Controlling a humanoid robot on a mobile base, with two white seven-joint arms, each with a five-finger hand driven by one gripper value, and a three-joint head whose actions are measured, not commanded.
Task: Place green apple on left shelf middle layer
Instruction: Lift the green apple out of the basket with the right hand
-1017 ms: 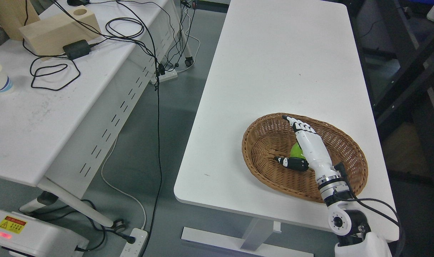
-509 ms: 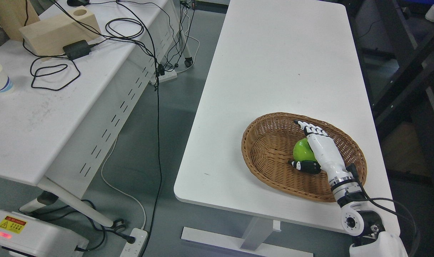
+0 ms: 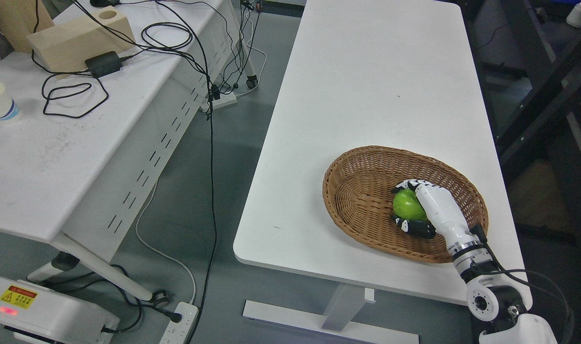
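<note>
**Grasp risks at the wicker basket**

The round, glossy green apple (image 3: 407,205) is seen lying inside the oval brown woven wicker basket (image 3: 362,191), which stands on the white rectangular table (image 3: 367,86) near its front edge. The white robotic right hand (image 3: 422,210) is wrapped around the apple: the fingers (image 3: 407,184) are curled over its far side and the black-tipped thumb (image 3: 412,225) is pressed in below it. Whether the grip is fully tightened cannot be told.

A slip is judged the main hazard, since the smooth skin could roll out between thumb and fingers when lifted. The basket rim could also be caught by the wrist and dragged toward the table edge. Only part of a black shelf rack is in view, at the right, so a long carry is likely to be needed.
</note>
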